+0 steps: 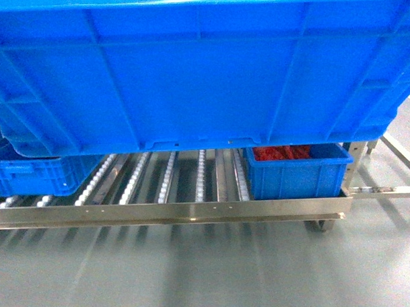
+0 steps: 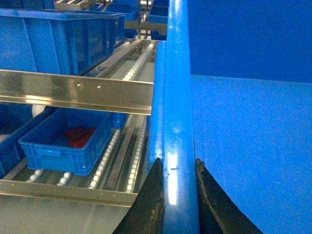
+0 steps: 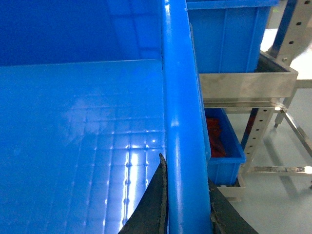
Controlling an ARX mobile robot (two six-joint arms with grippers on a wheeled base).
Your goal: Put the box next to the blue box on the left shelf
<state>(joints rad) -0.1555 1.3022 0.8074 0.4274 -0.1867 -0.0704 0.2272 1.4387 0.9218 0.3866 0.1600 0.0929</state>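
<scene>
While both arms hold it up, the box fills the top half of the head view, its ribbed side wall facing the cam and two small notches showing along its base edge. It hangs above and in front of the shelf, not touching the rollers or the front rail.

L gripper: black fingers clamped on the box's left rim, one finger outside the wall, one inside, rim pinched btwn them. R gripper: same on the right rim, dark fingers either side of the thick blue edge. Both claws narrow, holding the box. Box interior looks bare in both wrist views, w/ a faint grid pattern on the floor in the right one.

Lower shelf level, head view: small bin w/ red contents sits at the right end on the rollers, against the front rail. Another blue crate sits at the left end, partly hidden behind the held box. Roller lanes btwn them are open, white rollers visible.

Left wrist view shows two rack levels: a blue crate on the upper level left of the held box, and a bin w/ red items on the lower one. Grey floor below.
</scene>
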